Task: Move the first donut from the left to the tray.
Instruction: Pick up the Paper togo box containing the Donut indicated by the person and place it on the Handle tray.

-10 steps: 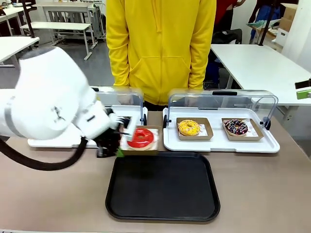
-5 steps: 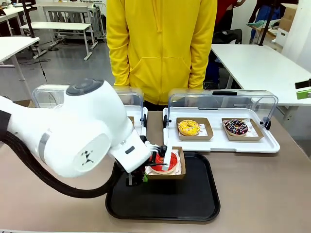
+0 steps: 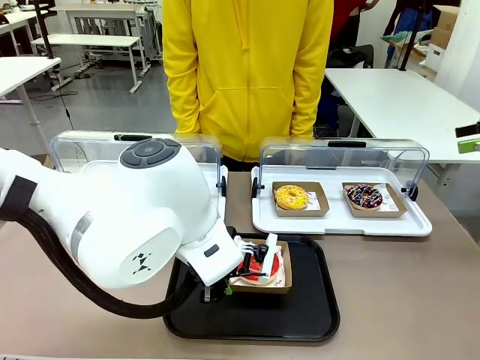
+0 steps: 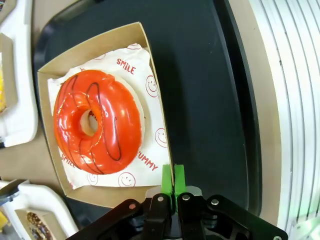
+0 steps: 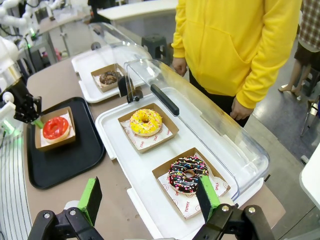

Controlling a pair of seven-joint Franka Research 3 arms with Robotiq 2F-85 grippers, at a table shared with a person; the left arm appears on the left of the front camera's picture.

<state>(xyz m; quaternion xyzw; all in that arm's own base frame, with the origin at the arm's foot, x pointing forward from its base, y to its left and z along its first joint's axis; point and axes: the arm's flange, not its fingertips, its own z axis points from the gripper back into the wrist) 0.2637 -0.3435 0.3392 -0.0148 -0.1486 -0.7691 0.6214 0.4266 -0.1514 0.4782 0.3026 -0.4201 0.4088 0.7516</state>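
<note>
Left gripper (image 4: 173, 181) clenched on the cardboard holder's wall, with the red donut (image 4: 96, 121) in it over the black tray (image 3: 300, 315). Right gripper (image 5: 148, 199) spread wide, empty, above the white display tray (image 5: 145, 200) on the counter (image 3: 405, 285).

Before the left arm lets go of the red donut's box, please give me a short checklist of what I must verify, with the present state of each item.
1. The left gripper is shut on the edge of the cardboard holder: ok.
2. The holder is over the black tray, inside its rim: ok.
3. The holder's bottom rests flat on the tray: cannot tell; in the front view it looks slightly tilted.
4. The red donut sits on its paper inside the holder: ok.
5. The right gripper is open and hangs by the white display tray, away from the black tray: ok.
6. The person's hand is away from the black tray: ok.
</note>
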